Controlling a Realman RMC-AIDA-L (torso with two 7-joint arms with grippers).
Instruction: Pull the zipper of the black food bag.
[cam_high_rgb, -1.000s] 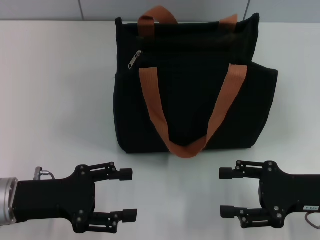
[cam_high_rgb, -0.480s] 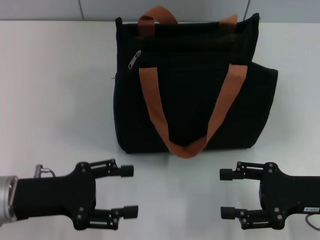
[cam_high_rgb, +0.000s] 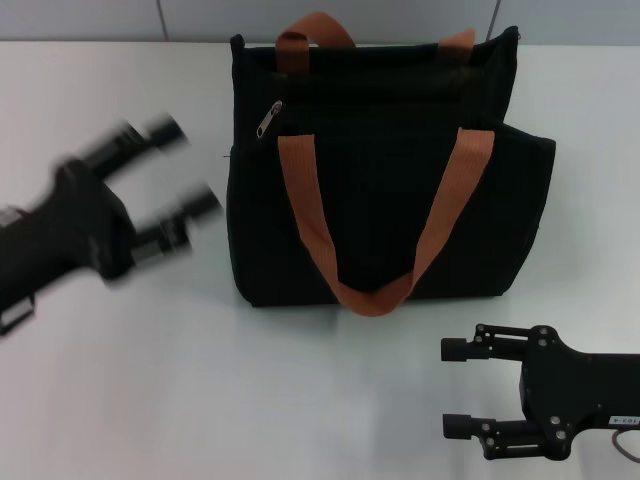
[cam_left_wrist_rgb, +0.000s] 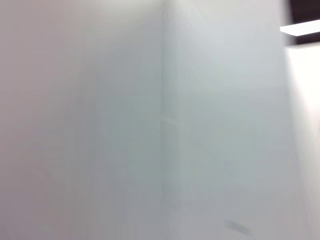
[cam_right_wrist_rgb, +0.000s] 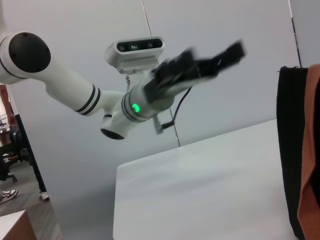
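The left hand (cam_high_rgb: 180, 185), fingers spread and holding nothing, is raised just left of the black food bag (cam_high_rgb: 385, 180), blurred and not touching it. The zipper (cam_high_rgb: 268, 118) hangs at the bag's upper left corner. The right hand (cam_high_rgb: 455, 388), spread and empty, hovers over the tabletop (cam_high_rgb: 120, 380) below the bag's right side.

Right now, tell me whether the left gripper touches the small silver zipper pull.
Apart. Head view shows white table between the open left gripper and the zipper pull.
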